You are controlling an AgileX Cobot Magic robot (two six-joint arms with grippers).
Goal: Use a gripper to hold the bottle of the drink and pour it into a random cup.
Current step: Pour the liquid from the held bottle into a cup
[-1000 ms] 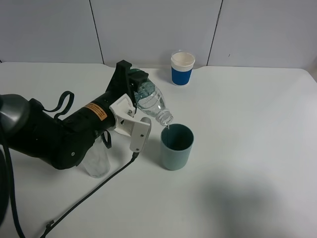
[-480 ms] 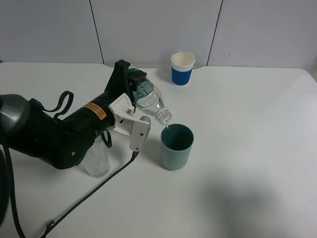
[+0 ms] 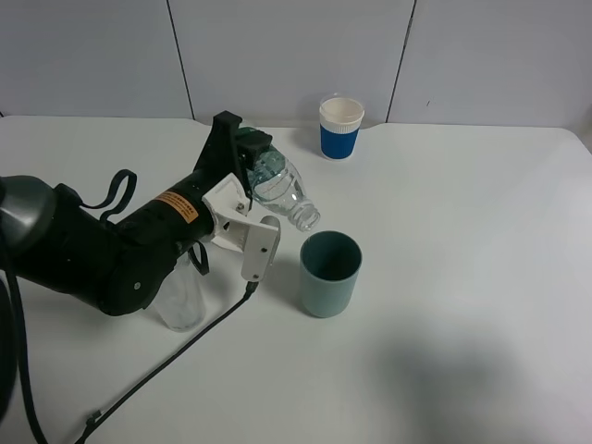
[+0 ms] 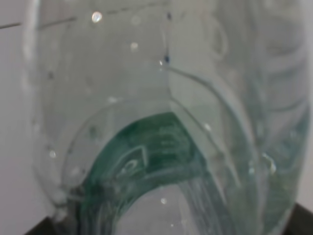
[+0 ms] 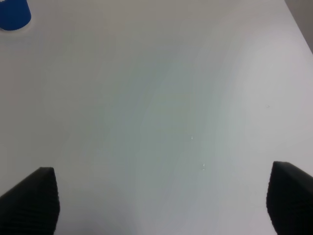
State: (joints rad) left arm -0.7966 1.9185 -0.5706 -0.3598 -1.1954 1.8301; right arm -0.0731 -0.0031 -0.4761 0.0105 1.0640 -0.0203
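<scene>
One clear, green-labelled bottle [image 3: 283, 191], seemingly near-empty, tilts neck-down, clamped tight in the left hand [image 3: 246, 187].

My left gripper [image 3: 242, 190], black with white plastic jaw parts and an orange label, is clamped across the body of the small clear plastic bottle [image 3: 282, 190] with the dark green label. The bottle is tilted, base up by my jaws, its open ribbed neck slanting down and away from me. Just beyond and below the neck stands the plain matte teal-green cylindrical cup [image 3: 329, 273], upright, its rim near the bottle's mouth without touching.
</scene>
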